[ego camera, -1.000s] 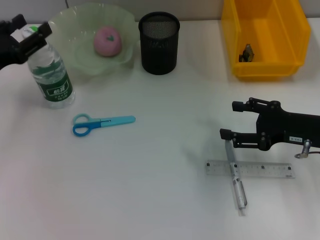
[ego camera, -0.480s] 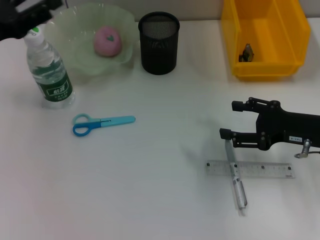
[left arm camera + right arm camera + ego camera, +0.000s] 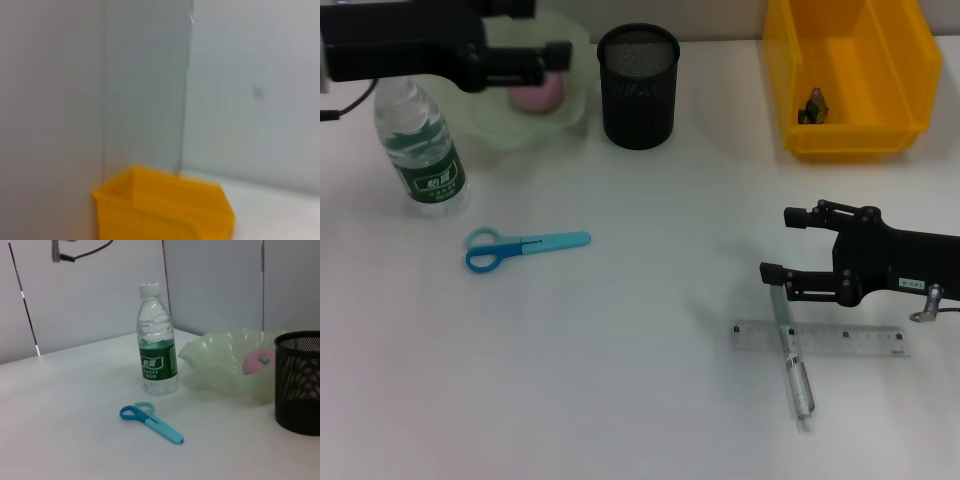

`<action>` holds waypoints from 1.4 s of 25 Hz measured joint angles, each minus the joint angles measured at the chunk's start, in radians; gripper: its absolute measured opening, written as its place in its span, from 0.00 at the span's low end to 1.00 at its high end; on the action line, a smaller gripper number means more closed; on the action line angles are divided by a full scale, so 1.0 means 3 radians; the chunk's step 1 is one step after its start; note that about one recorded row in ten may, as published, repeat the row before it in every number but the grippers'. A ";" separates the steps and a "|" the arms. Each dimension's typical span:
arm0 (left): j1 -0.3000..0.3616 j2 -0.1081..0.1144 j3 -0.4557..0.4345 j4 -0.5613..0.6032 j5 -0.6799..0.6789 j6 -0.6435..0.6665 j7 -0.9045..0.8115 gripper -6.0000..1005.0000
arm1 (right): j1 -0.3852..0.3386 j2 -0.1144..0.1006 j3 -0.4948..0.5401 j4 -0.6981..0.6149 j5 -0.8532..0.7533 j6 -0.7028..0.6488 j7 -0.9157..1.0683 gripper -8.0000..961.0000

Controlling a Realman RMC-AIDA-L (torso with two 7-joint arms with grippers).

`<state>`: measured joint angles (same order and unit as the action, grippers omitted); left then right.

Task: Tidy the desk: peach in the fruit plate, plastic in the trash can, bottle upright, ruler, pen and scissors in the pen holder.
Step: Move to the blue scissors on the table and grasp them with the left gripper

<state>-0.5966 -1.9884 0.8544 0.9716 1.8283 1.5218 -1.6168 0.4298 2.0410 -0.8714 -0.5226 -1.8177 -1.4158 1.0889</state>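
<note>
Your bottle [image 3: 421, 150] is standing upright on the desk [image 3: 620, 380] just beside the fruit plate [image 3: 582, 95], nothing holding it. Your left gripper [image 3: 555, 52] hangs above the plate with the peach [image 3: 535, 98], fingers spread. Right gripper [image 3: 778, 245] sits open just past the pen [image 3: 792, 362] lying across the ruler [image 3: 820, 338].

The bottle [image 3: 157, 340] stands upright beside the fruit plate [image 3: 220, 365] holding the peach [image 3: 260, 361]; scissors [image 3: 151, 424] lie nearby.

Both arms are matte black and boxy. The right end effector [image 3: 775, 243] has slim bar fingers, a small white label and a silver fitting at its wrist; the left end effector [image 3: 552, 52] is black with a thin black cable.
</note>
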 joint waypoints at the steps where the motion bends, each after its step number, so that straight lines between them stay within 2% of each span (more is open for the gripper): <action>1: -0.0073 -0.0006 0.0031 0.0086 0.0203 0.0016 -0.0079 0.78 | -0.0002 0.0000 0.0000 0.0000 0.0000 0.0000 -0.0001 0.87; 6: -0.0317 -0.0089 0.0302 0.0531 0.1004 0.0095 -0.0411 0.78 | -0.0011 0.0006 0.0004 -0.0001 -0.0002 0.0000 -0.0004 0.87; 9: -0.0464 -0.0185 0.0570 0.0833 0.1547 0.0165 -0.0640 0.78 | -0.0011 0.0012 0.0016 -0.0003 -0.0003 0.0000 -0.0007 0.87; 11: -0.0507 -0.0212 0.0646 0.0896 0.1693 0.0184 -0.0689 0.78 | -0.0012 0.0016 0.0024 -0.0006 -0.0004 0.0001 -0.0009 0.87; 12: -0.0632 -0.0257 0.0862 0.0949 0.2059 0.0205 -0.0829 0.78 | -0.0011 0.0016 0.0025 -0.0007 -0.0004 0.0000 -0.0010 0.87; 15: -0.0704 -0.0266 0.1009 0.0929 0.2225 0.0203 -0.0909 0.78 | -0.0004 0.0018 0.0031 -0.0007 -0.0004 0.0000 -0.0010 0.88; 16: -0.0790 -0.0273 0.1198 0.0879 0.2404 0.0178 -0.1002 0.78 | -0.0002 0.0019 0.0032 -0.0008 -0.0004 0.0000 -0.0011 0.88; 24: -0.1034 -0.0302 0.1588 0.0549 0.2878 0.0112 -0.1196 0.78 | 0.0015 0.0024 0.0017 -0.0005 -0.0005 0.0002 -0.0079 0.88; 30: -0.1106 -0.0305 0.1686 0.0366 0.2934 0.0091 -0.1245 0.78 | 0.0027 0.0027 0.0001 -0.0005 -0.0005 0.0001 -0.0094 0.87; 35: -0.1115 -0.0306 0.1917 0.0143 0.2942 -0.0110 -0.1315 0.78 | 0.0031 0.0028 0.0000 -0.0006 -0.0010 0.0000 -0.0099 0.87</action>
<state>-0.9312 -2.0801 1.4294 1.0145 2.7110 1.4887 -2.0114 0.4390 2.0493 -0.8713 -0.5242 -1.8209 -1.4159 1.0593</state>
